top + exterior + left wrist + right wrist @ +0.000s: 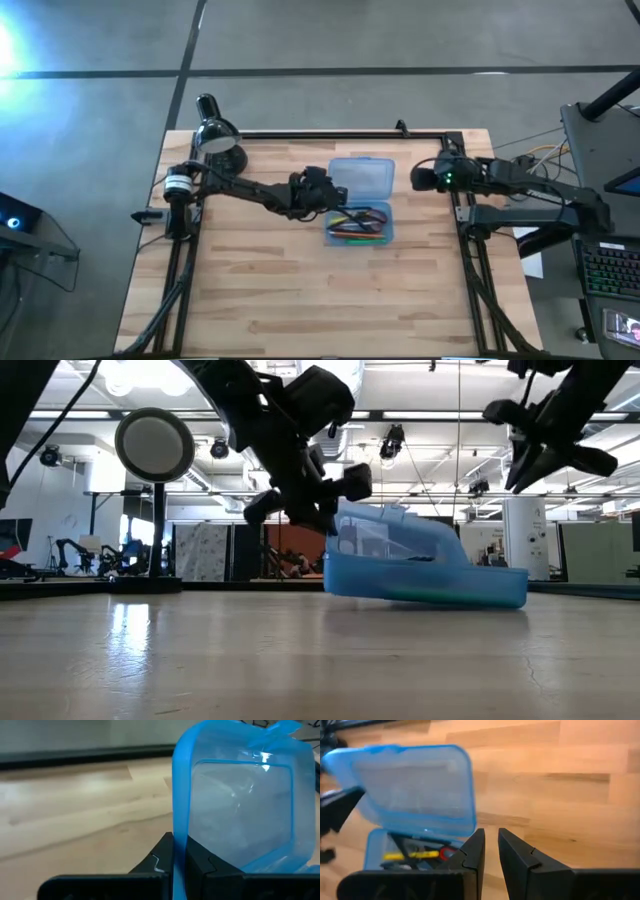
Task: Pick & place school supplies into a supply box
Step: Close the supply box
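Note:
The supply box (pixel 360 232) is translucent blue and sits mid-table on its base, with its hinged lid (pixel 362 177) swung up on the far side. Inside lie pens (pixel 358 222), among them a yellow one (pixel 412 855), and the red scissors handle (pixel 446 853). My left gripper (pixel 325 192) is at the lid's left end, shut on it. My right gripper (pixel 420 180) hangs raised to the right of the box (pixel 430 575). Its fingers are almost together and hold nothing. My left gripper (pixel 179 855) pinches the lid's left short edge (pixel 179 820) between its two fingers, one on each face. It comes from the table's left, slanting down. The lid (pixel 400 535) is tilted up on its hinge, while the box's base rests on the table.
A black desk lamp (pixel 215 135) stands at the table's far left corner, with its round head (pixel 155 445) facing the low view. A black frame rail (pixel 340 133) runs along the far edge. Bare wood (pixel 330 300) stretches across the near half of the table.

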Controlling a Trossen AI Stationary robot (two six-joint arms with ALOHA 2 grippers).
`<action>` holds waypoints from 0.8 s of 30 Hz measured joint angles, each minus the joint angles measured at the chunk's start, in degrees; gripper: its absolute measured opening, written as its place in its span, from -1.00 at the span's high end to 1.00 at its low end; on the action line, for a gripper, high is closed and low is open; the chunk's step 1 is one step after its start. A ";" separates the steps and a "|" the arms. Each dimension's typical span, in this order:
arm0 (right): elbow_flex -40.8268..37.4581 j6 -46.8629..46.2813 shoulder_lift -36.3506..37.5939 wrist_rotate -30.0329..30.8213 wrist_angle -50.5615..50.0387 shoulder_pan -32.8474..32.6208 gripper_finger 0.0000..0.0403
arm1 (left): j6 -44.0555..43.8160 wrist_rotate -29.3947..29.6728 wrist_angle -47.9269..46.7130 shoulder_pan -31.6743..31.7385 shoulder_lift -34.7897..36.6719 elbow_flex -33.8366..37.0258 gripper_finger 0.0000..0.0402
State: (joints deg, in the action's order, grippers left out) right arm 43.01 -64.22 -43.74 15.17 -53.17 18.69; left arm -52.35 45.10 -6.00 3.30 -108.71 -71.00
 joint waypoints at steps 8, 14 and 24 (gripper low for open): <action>-0.44 -2.03 -2.80 3.87 3.63 5.22 0.76 | 4.18 8.18 0.00 -3.09 0.04 0.02 0.99; -2.08 7.02 -9.93 -3.49 11.28 15.05 0.76 | 4.38 11.64 -0.07 -4.68 -0.04 0.09 0.99; 1.26 19.52 -22.18 -21.90 22.75 34.98 0.76 | 4.33 15.43 -0.20 -7.57 -0.09 1.02 0.99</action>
State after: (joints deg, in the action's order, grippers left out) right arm 44.27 -44.71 -65.92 -6.73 -30.42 53.67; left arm -48.02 60.53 -6.20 -4.27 -108.79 -69.99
